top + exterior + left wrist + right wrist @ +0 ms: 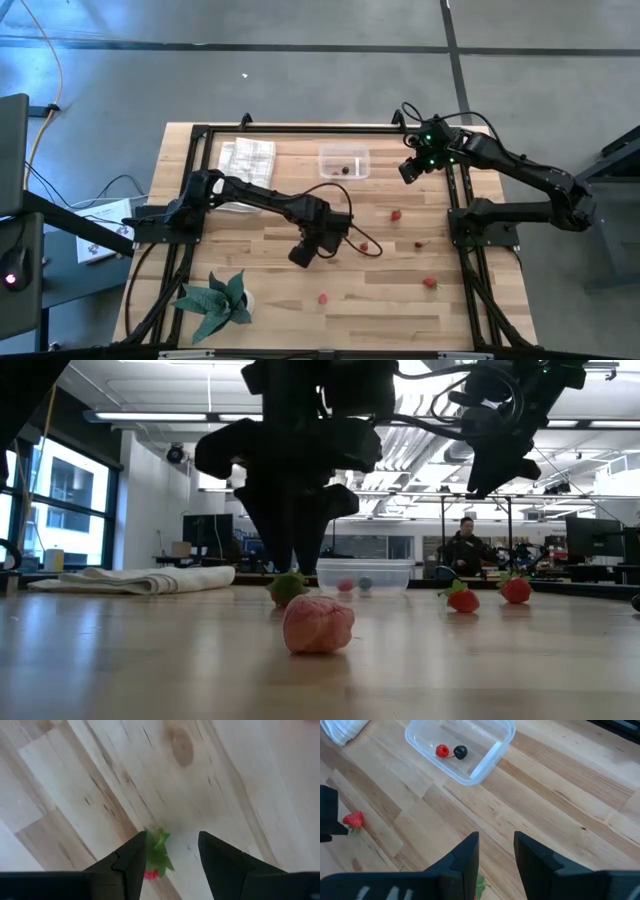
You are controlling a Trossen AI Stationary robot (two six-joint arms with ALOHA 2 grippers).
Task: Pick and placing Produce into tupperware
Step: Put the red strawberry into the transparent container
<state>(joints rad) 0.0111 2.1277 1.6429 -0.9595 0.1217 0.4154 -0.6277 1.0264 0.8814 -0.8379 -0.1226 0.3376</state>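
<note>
My left gripper (303,254) (172,840) is open and low over the middle of the table. A small red strawberry with green leaves (156,856) (288,588) lies between its fingers, close to one of them. My right gripper (410,171) (496,837) hangs open above the table, just right of the clear tupperware (345,161) (492,757). The tupperware holds a red berry (442,751) and a dark one (460,752). Other red pieces lie loose on the table (397,214) (430,283) (323,297). A pink raspberry (318,625) is nearest the low camera. My left gripper points down with its fingers on either side of the strawberry, which rests on the table. One finger (135,855) stands right against the leafy top (159,840). I cannot tell whether it touches.
A white folded cloth (247,158) lies left of the tupperware. A green leafy plant (215,300) sits at the near left corner. A black cable (340,195) loops over the table's middle. A person (465,545) sits far off in the room behind.
</note>
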